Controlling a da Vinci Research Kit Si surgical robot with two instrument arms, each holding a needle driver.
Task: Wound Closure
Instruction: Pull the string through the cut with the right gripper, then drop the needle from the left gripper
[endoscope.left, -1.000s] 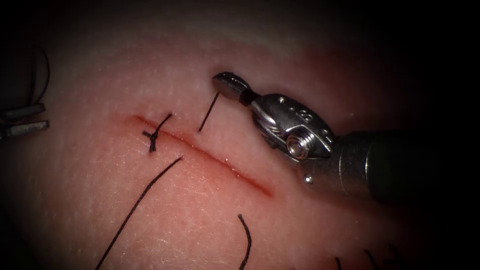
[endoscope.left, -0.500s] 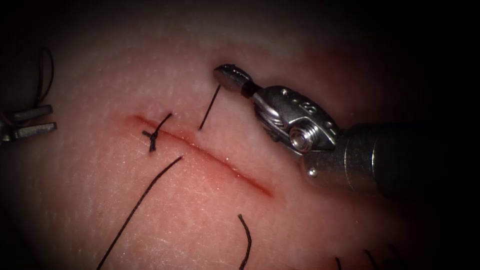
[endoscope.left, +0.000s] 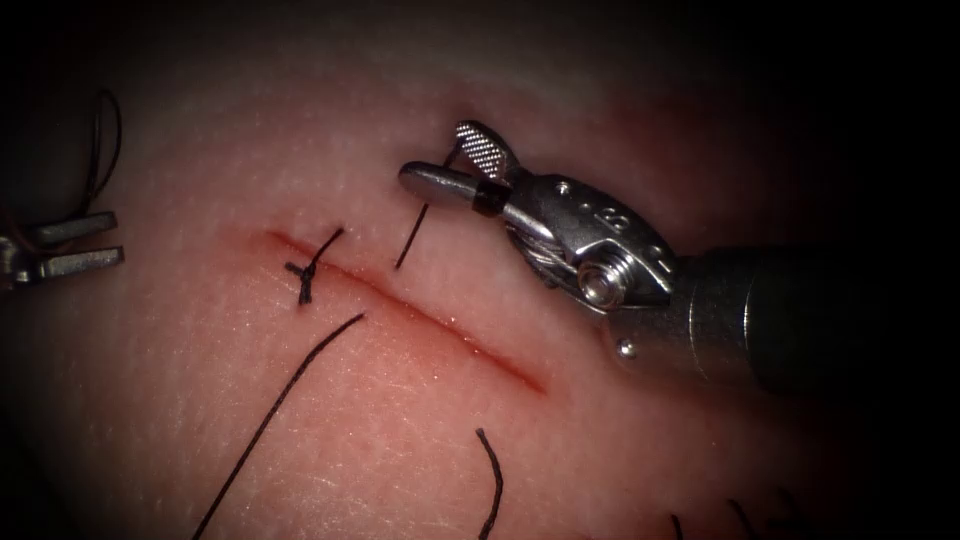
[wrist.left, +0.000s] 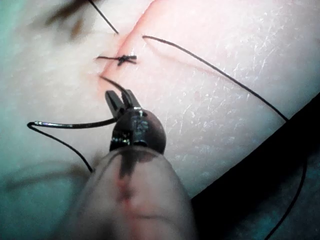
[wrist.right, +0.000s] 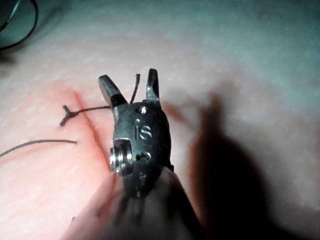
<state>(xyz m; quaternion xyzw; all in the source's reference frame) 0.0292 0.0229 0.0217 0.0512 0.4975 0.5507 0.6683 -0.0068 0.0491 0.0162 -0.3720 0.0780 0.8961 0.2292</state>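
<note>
Cut (endoscope.left: 400, 300) slanting across mid-frame of the tissue (endoscope.left: 600, 450), knotted stitch (endoscope.left: 308, 270) at its upper-left end. Just right of it, short upright thread end (endoscope.left: 410, 240). Straddled by right gripper (endoscope.left: 435, 155), spread wide and empty, having just let go of it. At far left edge, left gripper (endoscope.left: 90, 243) beside a thread loop (endoscope.left: 100, 150), parked clear; grasp impossible to tell.
</note>
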